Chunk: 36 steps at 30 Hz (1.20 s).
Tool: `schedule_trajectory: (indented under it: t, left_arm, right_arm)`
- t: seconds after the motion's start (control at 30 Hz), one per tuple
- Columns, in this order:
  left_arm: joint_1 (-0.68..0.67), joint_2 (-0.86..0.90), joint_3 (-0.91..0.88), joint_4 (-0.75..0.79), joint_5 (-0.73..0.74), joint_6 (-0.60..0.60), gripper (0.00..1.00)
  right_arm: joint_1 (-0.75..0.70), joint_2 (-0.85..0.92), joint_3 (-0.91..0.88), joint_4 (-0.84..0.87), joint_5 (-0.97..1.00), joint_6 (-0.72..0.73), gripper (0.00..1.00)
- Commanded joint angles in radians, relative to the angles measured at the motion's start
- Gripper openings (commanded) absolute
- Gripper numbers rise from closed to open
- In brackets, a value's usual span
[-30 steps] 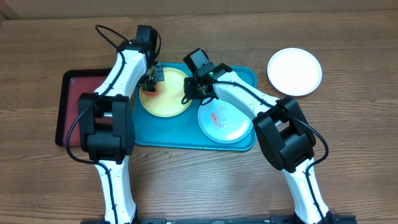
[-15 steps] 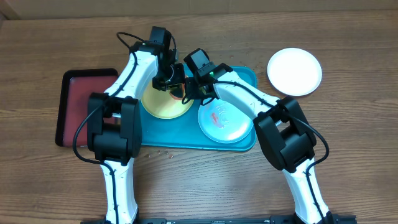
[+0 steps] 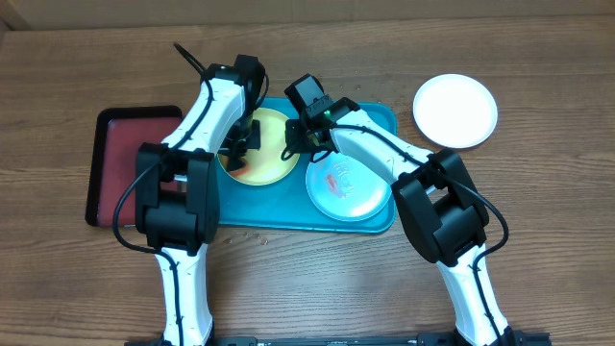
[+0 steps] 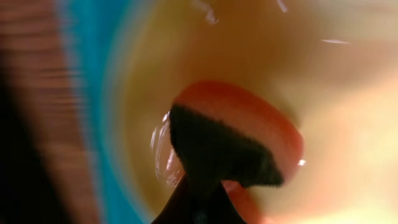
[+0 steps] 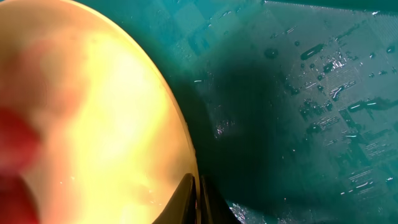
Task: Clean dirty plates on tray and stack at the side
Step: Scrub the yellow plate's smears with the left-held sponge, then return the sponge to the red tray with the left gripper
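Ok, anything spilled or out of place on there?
Nothing tipped or broken. Water beads on the tray floor beside the yellow plate, the mint plate carries red smears, and a few specks lie on the table just off the tray's near rim.

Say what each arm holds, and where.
Right end effector pinches the yellow plate at its rim; left end effector grips a dark pad at bottom.

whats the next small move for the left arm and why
Probably wipe the left gripper's dark pad across the yellow-green plate, since a red smear shows on it while the right gripper pinches its rim steady.
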State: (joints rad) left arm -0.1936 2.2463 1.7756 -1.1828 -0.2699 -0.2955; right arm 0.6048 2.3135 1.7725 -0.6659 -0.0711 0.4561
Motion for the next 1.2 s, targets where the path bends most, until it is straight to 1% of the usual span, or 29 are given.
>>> schedule_trajectory:
  t: [0.0, 0.13, 0.2, 0.33, 0.4, 0.5, 0.67, 0.83, 1.03, 1.17]
  left_arm:
    - [0.02, 0.016, 0.056, -0.014, -0.235, -0.114, 0.04]
    - [0.037, 0.016, 0.16, -0.053, -0.146, -0.135, 0.04]
    - [0.053, 0.016, 0.241, -0.101, -0.089, -0.142, 0.04]
    - [0.119, 0.015, 0.416, -0.212, 0.024, -0.207, 0.04]
    - [0.167, 0.015, 0.484, -0.251, 0.093, -0.206, 0.04]
    - [0.249, 0.015, 0.522, -0.285, 0.127, -0.206, 0.04]
    - [0.401, 0.016, 0.486, -0.314, 0.198, -0.206, 0.04]
    - [0.509, 0.016, 0.38, -0.272, 0.255, -0.206, 0.04]
    - [0.566, 0.016, 0.195, -0.133, 0.271, -0.206, 0.04]
    - [0.571, 0.016, 0.123, -0.064, 0.271, -0.206, 0.04]
  right_arm:
    - [-0.006, 0.023, -0.032, -0.016, 0.044, -0.014, 0.04]
    - [-0.006, 0.023, -0.032, -0.017, 0.043, -0.015, 0.04]
    - [-0.004, 0.023, -0.027, -0.016, 0.044, -0.015, 0.04]
    - [-0.003, 0.02, 0.011, -0.025, 0.043, -0.024, 0.04]
    - [-0.002, 0.012, 0.034, -0.036, 0.04, -0.074, 0.04]
    - [0.008, -0.008, 0.066, -0.053, 0.042, -0.172, 0.04]
    - [0.036, -0.067, 0.095, -0.053, 0.064, -0.264, 0.04]
    - [0.061, -0.115, 0.107, -0.036, 0.176, -0.275, 0.04]
    - [0.072, -0.133, 0.108, -0.04, 0.21, -0.275, 0.04]
    - [0.072, -0.133, 0.108, -0.063, 0.21, -0.293, 0.04]
